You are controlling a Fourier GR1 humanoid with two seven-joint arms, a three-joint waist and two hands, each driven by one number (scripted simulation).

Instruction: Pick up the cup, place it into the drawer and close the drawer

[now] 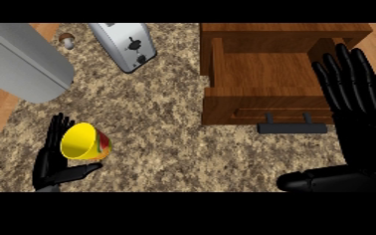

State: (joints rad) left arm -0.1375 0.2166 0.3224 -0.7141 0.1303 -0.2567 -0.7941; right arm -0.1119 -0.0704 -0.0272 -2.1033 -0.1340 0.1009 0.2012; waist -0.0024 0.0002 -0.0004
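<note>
A black left hand [55, 162] is open beside a small yellow cup [84, 142] on a speckled brown-and-beige stone counter [169, 129] at the lower left of the head view. The cup stands upright, its round mouth turned toward the camera and showing a plain bright-yellow interior; a patch of red and green decoration is visible on its outer wall at the right. The left hand's fingers rise behind the cup and its thumb crosses in front of it, not yet gripping the cup between them.

Well apart from it, at the upper right, a brown wooden drawer [220, 69] stands pulled open, its inner floor bare wood and a dark bar handle [291, 127] jutting from its front panel. The black right hand [351, 109] lies over the drawer's right side with fingers straight and spread, thumb stretched out to the left, holding nothing.

A silver two-slot toaster [125, 45] sits at the top centre, a small brown-capped mushroom [68, 39] beside it, and a large grey rounded metal object [29, 64] fills the upper-left corner.
</note>
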